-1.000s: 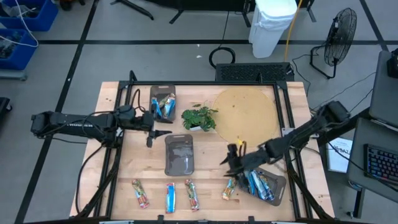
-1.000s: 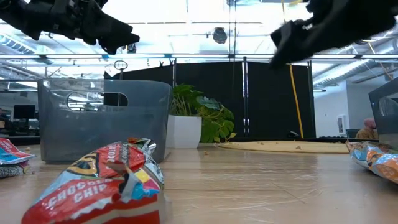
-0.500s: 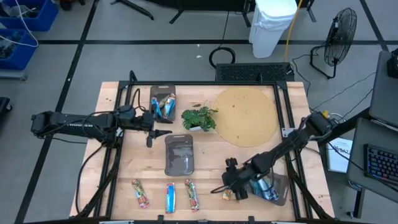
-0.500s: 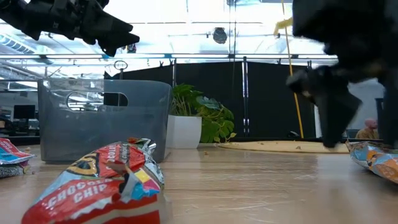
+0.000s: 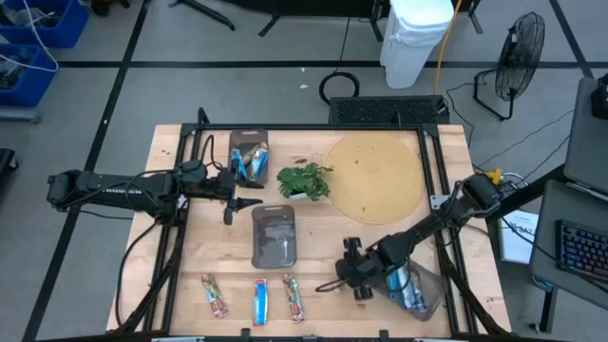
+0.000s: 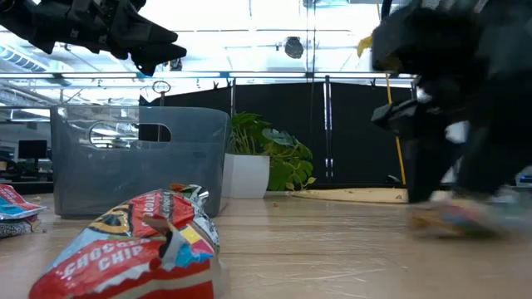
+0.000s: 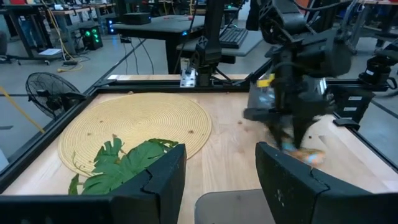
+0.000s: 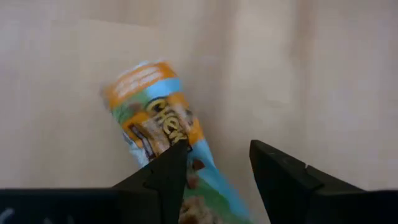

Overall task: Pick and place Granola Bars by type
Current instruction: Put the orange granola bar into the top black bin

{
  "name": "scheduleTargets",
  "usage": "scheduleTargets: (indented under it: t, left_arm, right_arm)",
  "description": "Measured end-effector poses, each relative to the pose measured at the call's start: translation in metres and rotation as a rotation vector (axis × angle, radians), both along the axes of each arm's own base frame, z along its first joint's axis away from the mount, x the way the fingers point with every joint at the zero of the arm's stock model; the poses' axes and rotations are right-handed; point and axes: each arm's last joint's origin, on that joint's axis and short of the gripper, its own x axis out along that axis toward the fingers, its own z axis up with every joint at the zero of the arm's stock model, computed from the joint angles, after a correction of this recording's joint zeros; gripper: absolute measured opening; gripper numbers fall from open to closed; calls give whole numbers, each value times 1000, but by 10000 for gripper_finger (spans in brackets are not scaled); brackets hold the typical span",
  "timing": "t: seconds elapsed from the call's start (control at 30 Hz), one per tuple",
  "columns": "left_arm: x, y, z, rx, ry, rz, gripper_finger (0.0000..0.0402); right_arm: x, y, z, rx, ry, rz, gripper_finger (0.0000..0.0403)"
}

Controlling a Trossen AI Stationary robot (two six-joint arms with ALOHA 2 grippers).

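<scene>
Since a second ago the right pincer [image 5: 352, 283] has come down beside the right-hand tray over an orange-and-blue granola bar [image 8: 163, 134]; the left arm has not shifted.

Going left to right in the high view: the left pincer [image 5: 245, 190] hangs at about nine o'clock of the desk's centre, its fingers apart with nothing between them, just beside the back tray [image 5: 248, 155], which holds a few bars. Along the front edge, around seven o'clock, lie three loose bars: a red one [image 5: 215, 294], a blue one [image 5: 259, 301] and another red one [image 5: 293, 296]. An empty grey tray [image 5: 274, 236] sits at the centre, with the small plant [image 5: 304, 179] and the round woven mat [image 5: 375, 177] at twelve to one o'clock.

At about five o'clock the right pincer points down at the desk, its fingers fairly narrow and straddling the end of the orange-and-blue bar; whether they already touch it is hard to tell. The right-hand tray [image 5: 415, 290], just to the right of it, holds more bars.
</scene>
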Motion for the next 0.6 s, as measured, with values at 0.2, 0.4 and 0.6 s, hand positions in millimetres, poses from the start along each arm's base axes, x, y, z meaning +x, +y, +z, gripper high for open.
scheduleTargets:
  t: [0.2,0.4,0.6]
  left_arm:
    - [0,0,0,0,1,0,198]
    - [0,0,0,1,2,-1,198]
    - [0,0,0,25,1,-4,198]
  right_arm:
    - [9,-21,-2,-78,-17,-61,153]
    - [15,-35,-1,-82,-16,-85,150]
    - [24,-56,0,-208,-75,-172,144]
